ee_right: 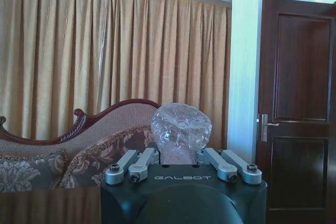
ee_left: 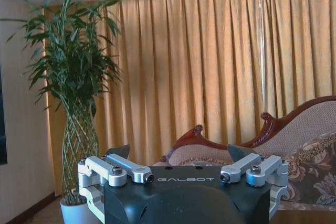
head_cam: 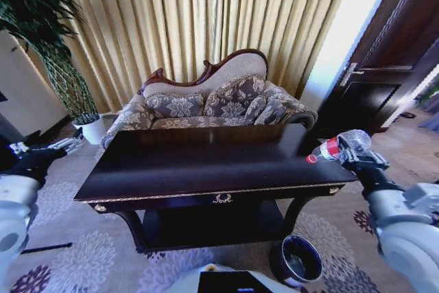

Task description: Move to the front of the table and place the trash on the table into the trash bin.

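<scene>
Bottle (head_cam: 337, 147) of clear plastic, red at label and cap, sits clamped in the right tool (head_cam: 351, 150), which hovers off the right end of the desk (head_cam: 206, 162), well above its top. In the right wrist view the bottle's crumpled clear base (ee_right: 181, 127) bulges up between the two silver fingers (ee_right: 128, 165), so the grip falls on the body with the base toward the camera. From the head view its long axis lies nearly level, the red cap pointing inward toward the desk and the base outward toward the arm.

Out from that tool, the relation that matters is mostly vertical: the trash bin (head_cam: 296, 259) stands on the carpet by the desk's right front leg, far below the held bottle and a little toward the robot's left of it. Its dark mouth is open upward. The right arm is plainly the nearer one, and I judge the drop calls for lowering the bottle and bringing it slightly inward until it hangs over the rim.

Over on the other side, the left tool (head_cam: 48, 147) waits off the desk's left end with its jaws spread and nothing between them, well apart from the bin. No tissue or wrapper can be made out on the glossy dark top.
</scene>
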Robot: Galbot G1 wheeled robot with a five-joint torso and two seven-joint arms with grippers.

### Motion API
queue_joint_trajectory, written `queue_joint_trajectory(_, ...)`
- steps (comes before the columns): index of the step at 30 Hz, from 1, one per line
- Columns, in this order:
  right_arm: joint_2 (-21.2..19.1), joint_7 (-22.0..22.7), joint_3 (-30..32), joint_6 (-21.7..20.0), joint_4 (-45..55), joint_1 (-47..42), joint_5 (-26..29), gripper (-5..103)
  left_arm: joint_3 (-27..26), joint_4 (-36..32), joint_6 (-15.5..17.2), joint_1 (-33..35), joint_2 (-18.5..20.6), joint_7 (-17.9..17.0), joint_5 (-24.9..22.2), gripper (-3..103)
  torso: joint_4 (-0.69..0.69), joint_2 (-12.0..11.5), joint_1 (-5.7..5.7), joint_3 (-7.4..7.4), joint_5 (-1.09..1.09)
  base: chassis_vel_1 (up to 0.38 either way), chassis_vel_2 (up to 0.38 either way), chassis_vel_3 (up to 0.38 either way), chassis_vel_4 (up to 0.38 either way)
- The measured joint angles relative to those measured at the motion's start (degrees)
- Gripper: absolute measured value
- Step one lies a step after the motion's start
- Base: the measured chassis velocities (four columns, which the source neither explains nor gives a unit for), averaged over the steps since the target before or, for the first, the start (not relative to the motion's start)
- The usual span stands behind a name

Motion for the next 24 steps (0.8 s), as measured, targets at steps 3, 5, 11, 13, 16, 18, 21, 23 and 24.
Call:
queue_joint_trajectory(3,0.07,-0.09,-0.09,0.08,-0.01,0.01,-0.01,27,0.2,-0.14,0.0,-0.34,0.34,0.23,0.63,100,-0.01,0.0,0.0,0.0,0.0,0.095,-0.069,-0.065,0.077)
queue_joint_trajectory(5,0.07,-0.1,-0.09,0.13,-0.02,0.08,0.0,27,0.25,-0.4,-0.01,-0.55,0.56,0.38,0.94,100,0.0,0.0,0.0,0.0,0.0,0.107,-0.092,-0.11,0.098)
queue_joint_trajectory(11,0.36,-0.14,-0.08,0.4,-0.03,-0.14,-0.11,27,0.23,-0.58,-0.11,-0.07,0.3,0.51,1.06,100,0.01,0.0,-0.01,0.0,0.0,0.112,-0.112,-0.116,0.121)
queue_joint_trajectory(13,0.5,-0.14,-0.08,0.62,-0.02,-0.21,-0.16,27,0.23,-0.59,-0.19,0.09,0.23,0.58,1.18,100,0.01,0.0,-0.01,-0.01,0.0,0.124,-0.117,-0.091,0.088)
queue_joint_trajectory(16,0.86,-0.22,0.28,0.94,-0.03,-0.43,-0.36,27,0.26,-0.59,-0.22,0.15,0.5,0.67,1.37,100,0.01,0.01,-0.01,0.0,0.0,0.107,-0.109,-0.096,0.09)
queue_joint_trajectory(18,1.27,-0.63,0.94,1.36,-0.03,-1.11,-0.47,27,0.27,-0.6,-0.22,-0.02,0.67,0.79,1.38,100,0.0,0.01,-0.01,0.0,0.0,0.082,-0.093,-0.098,0.077)
queue_joint_trajectory(21,1.77,-1.37,1.76,1.85,-0.03,-2.09,-0.5,27,0.32,-0.71,-0.22,-0.13,0.69,0.98,1.38,100,-0.01,0.0,-0.01,0.0,0.0,0.08,-0.083,-0.082,0.079)
queue_joint_trajectory(23,1.91,-1.59,2.15,2.02,-0.03,-2.47,-0.5,27,0.41,-0.73,-0.22,-0.13,0.63,1.09,1.38,100,0.0,0.0,-0.01,0.0,0.0,0.077,-0.078,-0.07,0.083)
queue_joint_trajectory(24,1.91,-1.59,2.15,2.02,-0.03,-2.47,-0.5,27,0.41,-0.73,-0.22,-0.13,0.63,1.09,1.38,100,0.0,0.0,-0.01,0.0,0.0,0.077,-0.069,-0.07,0.085)
